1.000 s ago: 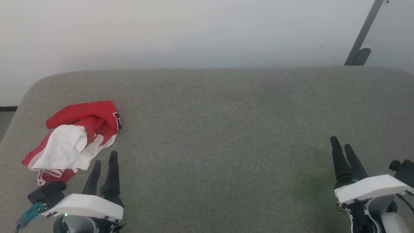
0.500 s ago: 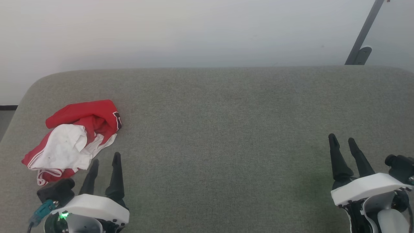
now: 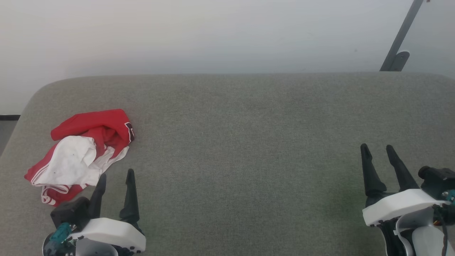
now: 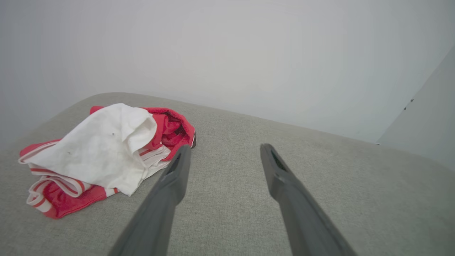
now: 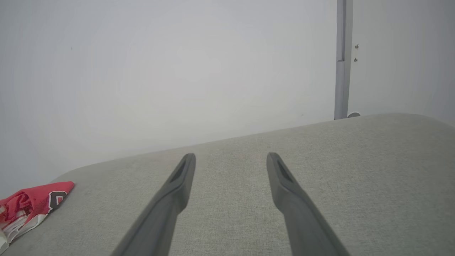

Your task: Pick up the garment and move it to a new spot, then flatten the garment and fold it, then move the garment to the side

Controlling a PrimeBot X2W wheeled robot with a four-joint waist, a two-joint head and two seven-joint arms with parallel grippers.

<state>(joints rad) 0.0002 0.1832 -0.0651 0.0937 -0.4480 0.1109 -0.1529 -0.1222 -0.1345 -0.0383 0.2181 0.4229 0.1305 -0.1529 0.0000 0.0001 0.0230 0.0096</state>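
I've got the garment [image 3: 80, 153] crumpled in a heap near the cushion's [image 3: 241, 142] left edge, not far from its rounded far-left corner. It is red cloth with a white panel bunched on top, and striped trim shows along its near side. My left gripper [image 3: 116, 174] hovers at the heap's near right side, jaws spread wide and holding nothing. Its left finger [image 4: 177, 174] lines up with the garment's white hem, but it is held above the cloth, not touching. My right gripper [image 3: 376, 146] sits well apart near the cushion's right edge, jaws likewise parted around nothing.

Between the two runs one unbroken stretch of grey fabric, reaching back to the far edge. A pale wall [image 3: 213, 35] rises behind that edge. A slanted grey pole [image 3: 400, 39] with a small foot stands by the far-right corner, off the cushion. The left edge drops away just past the garment, with a dark strip [image 3: 9, 117] at the wall's base there.
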